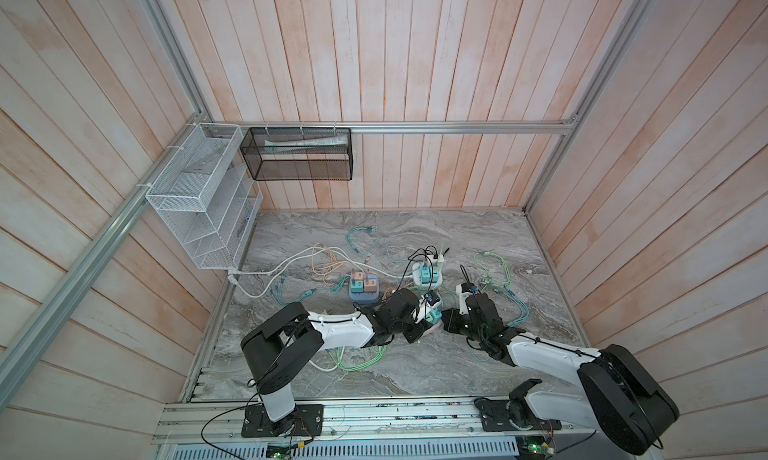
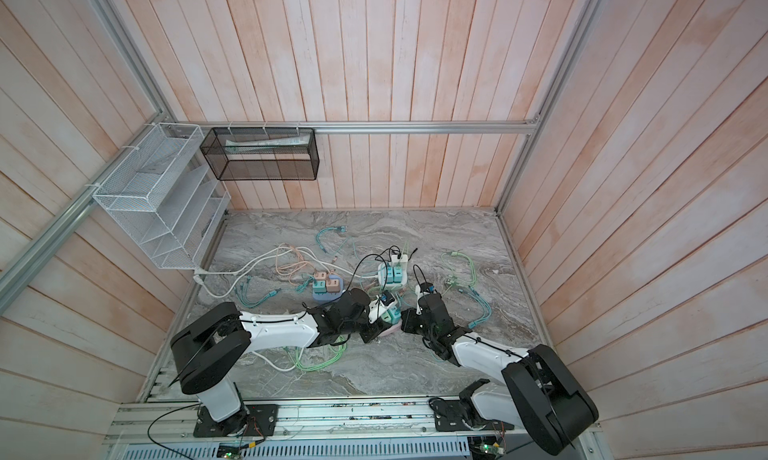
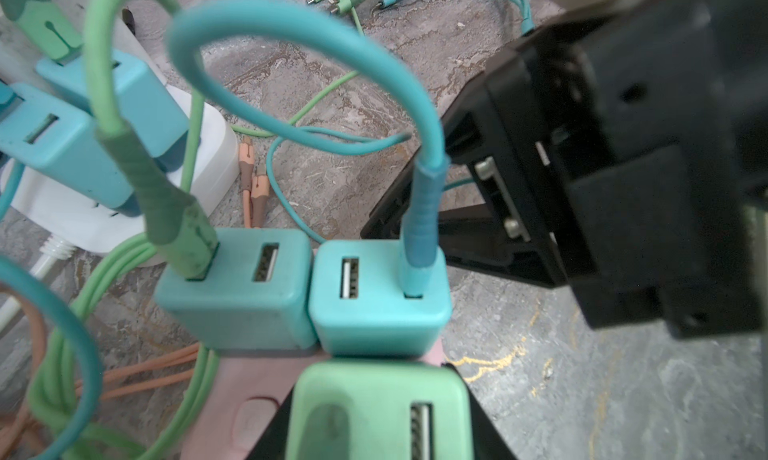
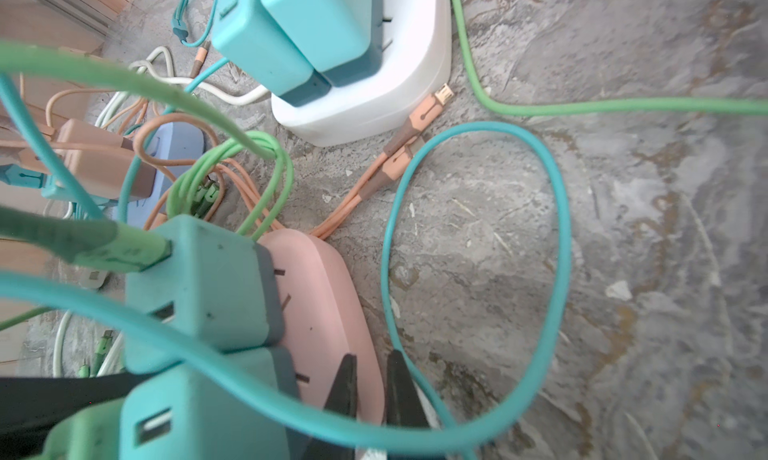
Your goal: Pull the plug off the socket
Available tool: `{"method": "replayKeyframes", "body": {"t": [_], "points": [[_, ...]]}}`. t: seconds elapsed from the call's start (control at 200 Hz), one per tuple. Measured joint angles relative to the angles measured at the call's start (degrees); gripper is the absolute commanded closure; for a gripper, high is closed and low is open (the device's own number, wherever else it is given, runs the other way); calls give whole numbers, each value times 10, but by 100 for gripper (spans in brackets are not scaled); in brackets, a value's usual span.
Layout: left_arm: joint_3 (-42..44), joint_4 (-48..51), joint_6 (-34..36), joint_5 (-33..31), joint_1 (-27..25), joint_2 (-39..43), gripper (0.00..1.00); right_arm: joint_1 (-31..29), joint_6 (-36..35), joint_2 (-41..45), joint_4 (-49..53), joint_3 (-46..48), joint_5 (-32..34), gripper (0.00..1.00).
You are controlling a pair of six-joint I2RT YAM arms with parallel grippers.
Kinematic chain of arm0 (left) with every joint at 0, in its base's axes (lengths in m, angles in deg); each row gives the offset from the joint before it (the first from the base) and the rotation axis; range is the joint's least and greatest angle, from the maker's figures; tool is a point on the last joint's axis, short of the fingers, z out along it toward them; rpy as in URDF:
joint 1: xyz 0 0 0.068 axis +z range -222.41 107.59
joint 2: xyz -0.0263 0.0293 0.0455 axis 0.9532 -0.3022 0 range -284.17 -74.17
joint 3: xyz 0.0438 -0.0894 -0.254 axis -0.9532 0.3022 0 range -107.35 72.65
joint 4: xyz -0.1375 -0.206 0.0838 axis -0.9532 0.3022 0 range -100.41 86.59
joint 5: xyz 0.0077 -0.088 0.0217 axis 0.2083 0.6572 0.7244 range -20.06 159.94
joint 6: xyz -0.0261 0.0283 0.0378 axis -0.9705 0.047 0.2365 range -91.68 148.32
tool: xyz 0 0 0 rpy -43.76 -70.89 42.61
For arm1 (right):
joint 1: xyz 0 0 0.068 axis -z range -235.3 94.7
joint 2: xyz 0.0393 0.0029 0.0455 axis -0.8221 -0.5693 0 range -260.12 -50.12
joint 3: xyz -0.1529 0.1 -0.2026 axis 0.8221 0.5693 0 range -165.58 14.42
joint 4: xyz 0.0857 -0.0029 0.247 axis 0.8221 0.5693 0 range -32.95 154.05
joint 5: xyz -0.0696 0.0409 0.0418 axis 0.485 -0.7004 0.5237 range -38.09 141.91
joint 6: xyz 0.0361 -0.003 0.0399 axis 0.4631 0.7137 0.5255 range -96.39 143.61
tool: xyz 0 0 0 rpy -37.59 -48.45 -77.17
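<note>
My left gripper (image 3: pixel 380 431) is clamping the pale green plug (image 3: pixel 365 391), which is sitting on the pink socket (image 4: pixel 324 296) beside two teal plugs (image 3: pixel 237 304), near the middle of the marble table (image 1: pixel 415 366). My right gripper (image 4: pixel 372 389), nearly closed, is pinching the socket's rim amid tangled cables (image 4: pixel 559 229).

Tabletop (image 1: pixel 415 370) looks like matt grey veined stone, walls (image 1: pixel 415 63) are pale wood planks. The mint-green plug (image 3: pixel 365 395) is smudgy matt plastic, the pink socket strip (image 4: pixel 328 312) smoother plastic, and the teal cable (image 3: pixel 291 22) looks rubbery.
</note>
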Motion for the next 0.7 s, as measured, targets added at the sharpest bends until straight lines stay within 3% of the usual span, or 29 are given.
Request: {"method": "replayKeyframes", "body": {"t": [0.13,0.29,0.535,0.7], "points": [[-4,0,-1,2,-2,-8,89,1,4,22,32,2,16,63],[-23,2,-3,10,-7,-29,89,-3,4,72,83,16,27,51],[-25,-1,-3,18,-9,-31,89,-6,11,145,121,50,28,47],[-25,-1,1,17,-10,-31,90,-7,14,147,116,56,27,47]]}}
